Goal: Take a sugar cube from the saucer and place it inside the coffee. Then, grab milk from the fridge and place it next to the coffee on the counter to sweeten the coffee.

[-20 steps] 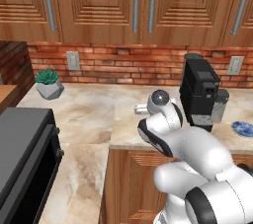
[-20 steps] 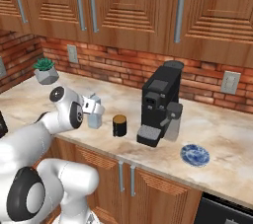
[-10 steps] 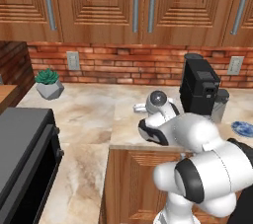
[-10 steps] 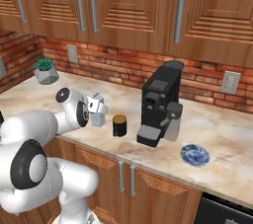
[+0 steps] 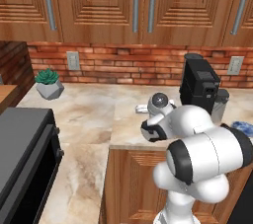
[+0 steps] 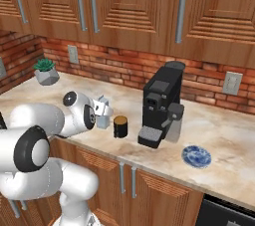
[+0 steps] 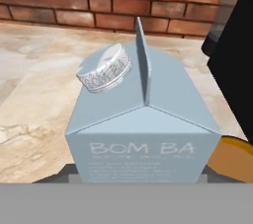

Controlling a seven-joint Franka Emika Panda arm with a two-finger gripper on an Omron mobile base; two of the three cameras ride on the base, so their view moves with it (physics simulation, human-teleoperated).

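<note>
In the left base view, the white arm folds forward over the edge of the beige marbled bench point(image 5: 94, 114). The wrist hides the milk carton and most of the end effector, and past it a pale sliver of the white hand point(image 5: 142, 109) shows above the stone. The tall black coffee machine point(image 5: 198, 86) stands against the brick wall behind the arm, and the blue and white saucer point(image 5: 245, 126) peeks out at the right edge, partly covered by the arm. A small potted plant point(image 5: 49, 83) sits far to the left near the wall, and a black microwave point(image 5: 24, 161) stands in the lower left corner.

In the right base view, the end effector point(image 6: 99, 115) grips the milk carton point(image 6: 103, 113) from the side, its jaws clenched on the carton's body. The carton stands upright, just beside the small black coffee cup point(image 6: 120, 126) on the cup's left; whether its base touches the bench cannot be told. The coffee machine point(image 6: 162, 104) stands just right of the cup, and the saucer point(image 6: 196, 156) lies well apart, farther right, near the bench's front edge. The plant point(image 6: 46, 71) sits at the far left by the wall.

In the hand view, the carton point(image 7: 143, 129) lies close to the lens, gabled top up, with a ribbed silver cap point(image 7: 105, 74) on one slope and pale lettering on its face. The brown top of the coffee point(image 7: 235, 161) shows at the lower right, close beside the carton.
</note>
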